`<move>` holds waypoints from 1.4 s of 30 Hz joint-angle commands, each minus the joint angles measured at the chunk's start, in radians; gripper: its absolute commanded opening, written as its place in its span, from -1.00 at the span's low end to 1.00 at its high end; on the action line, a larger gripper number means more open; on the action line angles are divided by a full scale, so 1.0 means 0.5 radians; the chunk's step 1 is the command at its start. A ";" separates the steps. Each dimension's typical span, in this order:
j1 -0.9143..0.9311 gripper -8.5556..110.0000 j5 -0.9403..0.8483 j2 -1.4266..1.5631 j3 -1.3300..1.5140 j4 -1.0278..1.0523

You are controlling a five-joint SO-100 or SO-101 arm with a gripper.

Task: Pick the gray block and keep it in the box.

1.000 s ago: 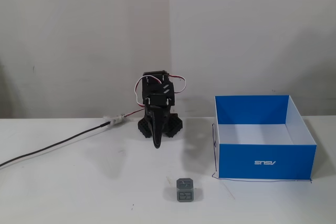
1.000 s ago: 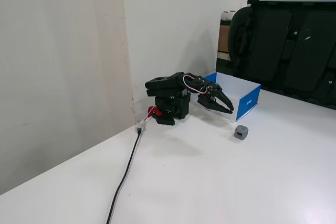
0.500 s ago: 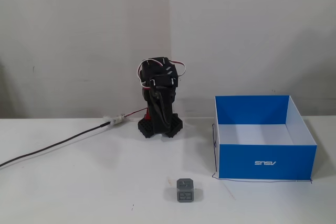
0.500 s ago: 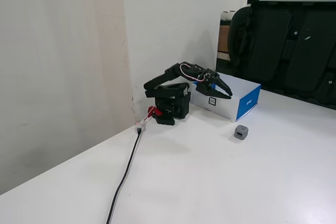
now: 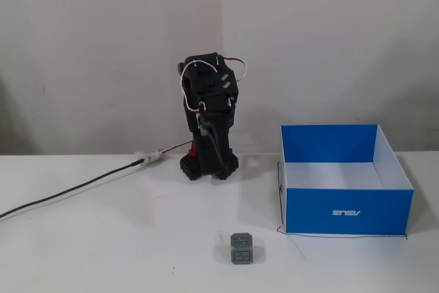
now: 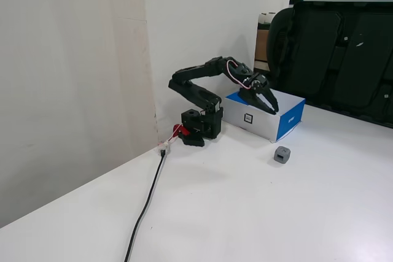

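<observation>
The gray block (image 5: 242, 248) is a small cube that sits on the white table near the front, left of the box's front corner. It also shows in a fixed view (image 6: 282, 154). The box (image 5: 384, 211) is blue and white outside and inside, open-topped, and stands at the right; it also shows in a fixed view (image 6: 293, 121). My gripper (image 6: 274, 110) hangs in the air in front of the arm's base, pointing down toward the table, above and behind the block. Its jaws look shut and empty. In a fixed view it (image 5: 216, 156) overlaps the black arm.
A black cable (image 5: 68, 193) runs left from the arm's base across the table and also shows in a fixed view (image 6: 144, 207). A white wall stands close behind the arm. Black chairs (image 6: 344, 47) stand beyond the table's far edge.
</observation>
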 commanded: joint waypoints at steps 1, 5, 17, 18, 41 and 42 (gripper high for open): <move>-0.015 -0.85 0.034 -0.209 -0.202 0.000; -0.037 -0.75 0.061 -0.377 -0.202 0.006; -0.129 -0.43 0.178 -0.951 -0.178 -0.055; -0.132 -0.43 0.178 -1.003 -0.187 -0.067; -0.064 -0.33 0.178 -2.329 -0.945 -0.028; -0.071 -0.33 0.178 -2.368 -0.957 -0.028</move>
